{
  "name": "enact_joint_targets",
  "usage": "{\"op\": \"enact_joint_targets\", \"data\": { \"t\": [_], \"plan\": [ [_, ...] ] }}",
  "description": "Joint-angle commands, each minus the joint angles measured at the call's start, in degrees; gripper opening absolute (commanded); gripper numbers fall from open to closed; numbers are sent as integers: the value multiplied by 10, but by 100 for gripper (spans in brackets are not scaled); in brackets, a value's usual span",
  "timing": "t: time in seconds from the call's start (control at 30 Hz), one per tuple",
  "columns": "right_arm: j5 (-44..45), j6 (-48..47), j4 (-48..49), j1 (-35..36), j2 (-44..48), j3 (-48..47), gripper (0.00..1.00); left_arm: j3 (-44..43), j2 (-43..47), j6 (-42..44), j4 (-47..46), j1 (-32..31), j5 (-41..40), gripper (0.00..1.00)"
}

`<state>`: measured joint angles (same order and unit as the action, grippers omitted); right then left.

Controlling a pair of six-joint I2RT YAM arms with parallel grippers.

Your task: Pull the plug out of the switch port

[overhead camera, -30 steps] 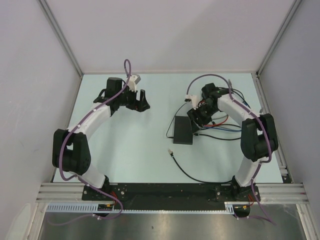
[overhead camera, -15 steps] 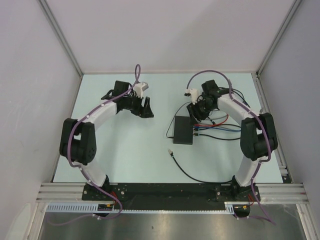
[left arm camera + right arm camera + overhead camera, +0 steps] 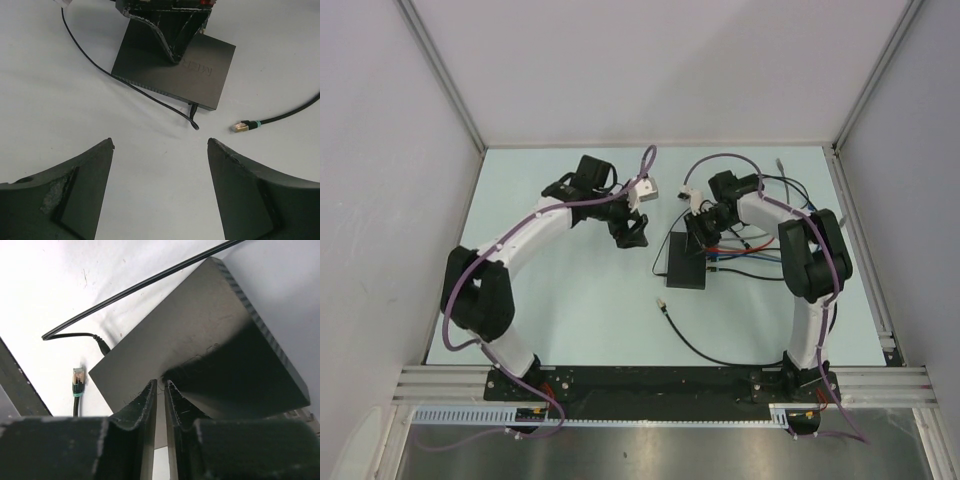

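Observation:
The flat black switch box lies right of centre; it also shows in the left wrist view and the right wrist view. My right gripper is shut and empty, its tips down on the box's top face. My left gripper is open and empty just left of the box, with bare table between its fingers. A thin black cable runs along the box and enters its edge near a corner. The sockets themselves are hidden.
A loose black cable ends in a clear plug with a teal band, lying on the table near the box. Blue, red and black cables fan out from the box's right side. The walls stand well away.
My left arm has swung right, bringing its open gripper close to the box. My right gripper has shifted slightly left and down onto the box top.

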<state>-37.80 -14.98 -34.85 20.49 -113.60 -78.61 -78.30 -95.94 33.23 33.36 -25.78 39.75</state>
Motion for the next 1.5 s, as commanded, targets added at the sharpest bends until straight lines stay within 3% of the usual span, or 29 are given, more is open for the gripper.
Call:
{"op": "enact_joint_targets", "data": {
  "t": [0.0, 0.2, 0.4, 0.7, 1.13, 1.33, 1.47],
  "plan": [
    [-25, 13, 7, -22, -37, -14, 16, 46, 45, 27, -88, -11, -32, 81],
    [-23, -3, -39, -48, -96, -13, 12, 42, 21, 29, -113, -86, -38, 80],
    [-36, 16, -15, -63, -123, -14, 11, 7, -49, 69, -104, -144, -55, 74],
    [-42, 29, -27, -66, -154, -32, 12, 35, -77, 102, -98, -146, -94, 62],
    [-39, 28, -76, -63, -202, -82, 13, 44, -115, 163, -59, -114, -143, 56],
    [-36, 27, -88, -61, -212, -94, 13, 46, -102, 198, -35, -106, -86, 60],
    [-34, 26, -94, -59, -218, -99, 14, 0, -108, 149, -14, -107, -11, 59]
  ]
}}
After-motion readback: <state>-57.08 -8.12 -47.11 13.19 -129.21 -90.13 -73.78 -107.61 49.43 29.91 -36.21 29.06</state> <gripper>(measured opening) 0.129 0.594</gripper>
